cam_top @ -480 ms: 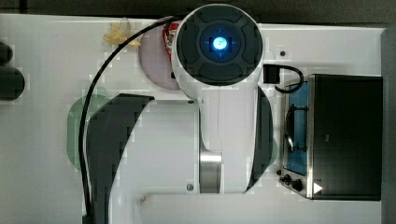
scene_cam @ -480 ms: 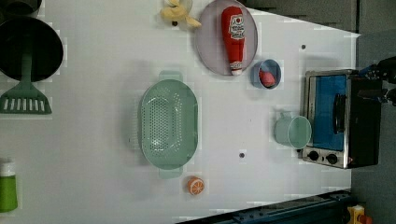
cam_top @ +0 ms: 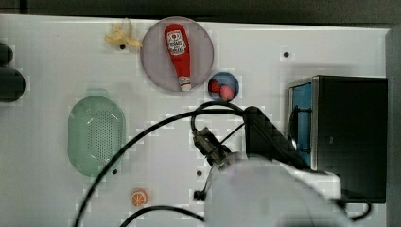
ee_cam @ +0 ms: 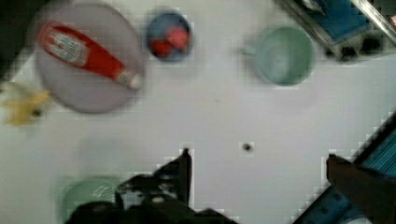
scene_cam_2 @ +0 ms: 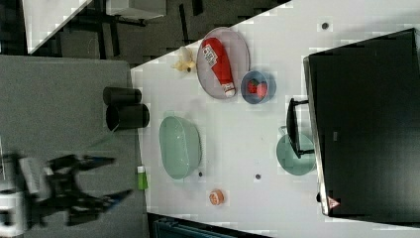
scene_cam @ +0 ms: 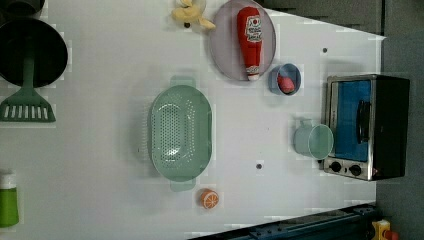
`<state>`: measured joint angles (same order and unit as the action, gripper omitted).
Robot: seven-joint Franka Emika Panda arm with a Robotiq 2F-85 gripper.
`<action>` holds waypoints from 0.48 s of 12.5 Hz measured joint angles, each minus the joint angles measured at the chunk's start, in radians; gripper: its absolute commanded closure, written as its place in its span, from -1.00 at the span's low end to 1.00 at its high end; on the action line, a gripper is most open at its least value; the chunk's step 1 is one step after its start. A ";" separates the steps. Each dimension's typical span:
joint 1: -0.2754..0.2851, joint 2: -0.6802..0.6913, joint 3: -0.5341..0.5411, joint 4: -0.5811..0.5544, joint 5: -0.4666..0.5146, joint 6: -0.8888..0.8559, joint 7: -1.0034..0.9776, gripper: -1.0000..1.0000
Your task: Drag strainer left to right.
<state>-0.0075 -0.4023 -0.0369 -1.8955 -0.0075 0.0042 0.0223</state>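
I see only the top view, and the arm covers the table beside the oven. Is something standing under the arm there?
Observer: Yes. In the left view a mint mug sits beside the oven, at the oven's door side.
Operator: Is the pincer open or shut?
Observer: Open. In the wrist view the pincer has its fingers wide apart, with nothing between them.
Operator: What lies past the strainer, at the top view's left edge?
Observer: In the left view a green spatula lies far to the left view's left of the strainer, with its handle over a black pan.
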 measured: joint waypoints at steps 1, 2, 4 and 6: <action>0.000 0.002 0.026 0.039 0.025 0.012 0.002 -1.00; 0.001 0.010 0.062 0.048 0.019 0.044 0.013 -1.00; 0.005 0.069 0.138 0.050 0.002 0.062 0.081 -1.00; 0.024 0.161 0.226 0.021 0.004 0.056 0.204 -1.00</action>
<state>0.0161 -0.2411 0.1888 -1.8750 -0.0030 0.0598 0.2267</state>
